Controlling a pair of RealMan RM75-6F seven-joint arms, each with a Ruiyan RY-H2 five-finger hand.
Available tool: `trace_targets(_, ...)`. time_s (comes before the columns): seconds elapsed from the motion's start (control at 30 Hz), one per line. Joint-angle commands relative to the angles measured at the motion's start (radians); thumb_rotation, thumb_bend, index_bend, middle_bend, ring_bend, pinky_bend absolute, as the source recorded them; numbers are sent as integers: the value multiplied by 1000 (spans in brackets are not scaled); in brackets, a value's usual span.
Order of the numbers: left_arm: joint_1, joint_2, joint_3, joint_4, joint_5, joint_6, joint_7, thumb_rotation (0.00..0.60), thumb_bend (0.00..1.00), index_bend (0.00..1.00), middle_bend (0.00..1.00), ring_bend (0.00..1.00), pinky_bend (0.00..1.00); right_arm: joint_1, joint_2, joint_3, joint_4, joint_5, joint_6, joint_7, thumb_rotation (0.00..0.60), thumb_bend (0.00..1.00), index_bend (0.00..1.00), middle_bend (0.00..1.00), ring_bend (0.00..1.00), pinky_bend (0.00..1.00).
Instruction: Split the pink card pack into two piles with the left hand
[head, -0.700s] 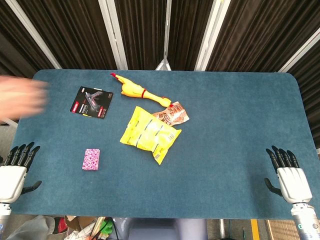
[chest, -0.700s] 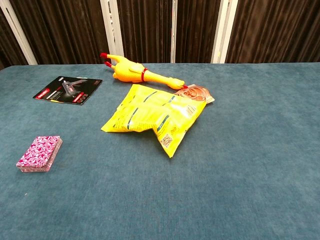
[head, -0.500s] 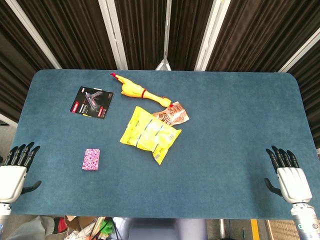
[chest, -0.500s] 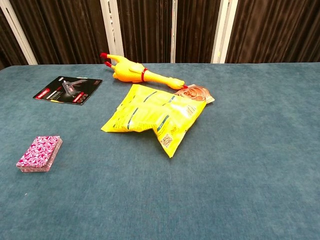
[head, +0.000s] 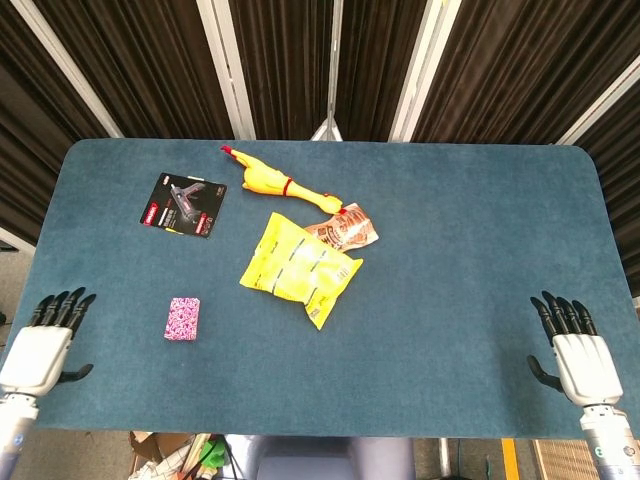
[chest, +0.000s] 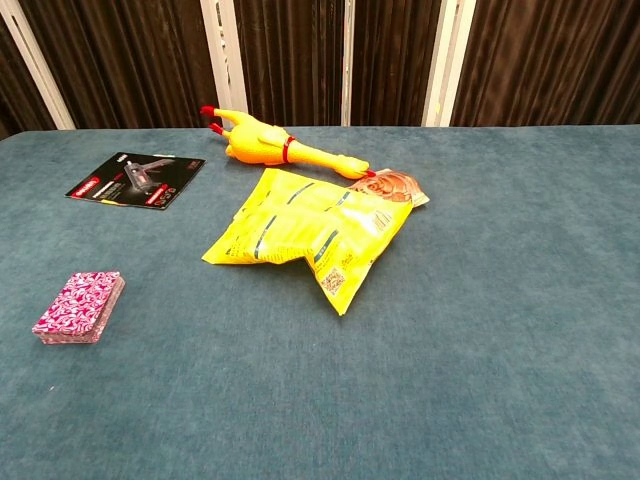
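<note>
The pink card pack (head: 182, 319) lies flat as one stack on the blue table, near its front left; the chest view shows the pack (chest: 79, 307) at its left side. My left hand (head: 42, 345) hovers at the table's front left corner, fingers spread and holding nothing, well to the left of the pack. At the front right corner my right hand (head: 574, 354) is likewise spread and holds nothing. Neither hand shows in the chest view.
A yellow snack bag (head: 298, 267) lies mid-table with a small brown packet (head: 347, 229) at its far edge. Behind them lies a yellow rubber chicken (head: 277, 183). A black product card (head: 184, 204) sits at the far left.
A blurred human hand at the left edge has gone. My left hand has shifted slightly right, toward the table. The pack and my right hand have not moved.
</note>
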Motion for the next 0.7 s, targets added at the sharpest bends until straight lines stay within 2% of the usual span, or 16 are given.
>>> trace_targets(0.03,-61,-1,-32,-49,-95,-90,84,600,165,0,0,0,0,1,1,1,1,2,-2,4,600,362,0,0,0,27)
trace_targets(0.4,-224,-134,-101,-52,-419,-230,368,600,172,0,0,0,0,1,4,0,-1,0,-3,18,600,362,0,0,0,28)
trace_targets(0.7,-333,-240,-122,-35,-628,-225,521,600,223,39,0,0,0,2,8,-2,-3,-5,-5,27,600,363,0,0,0,28)
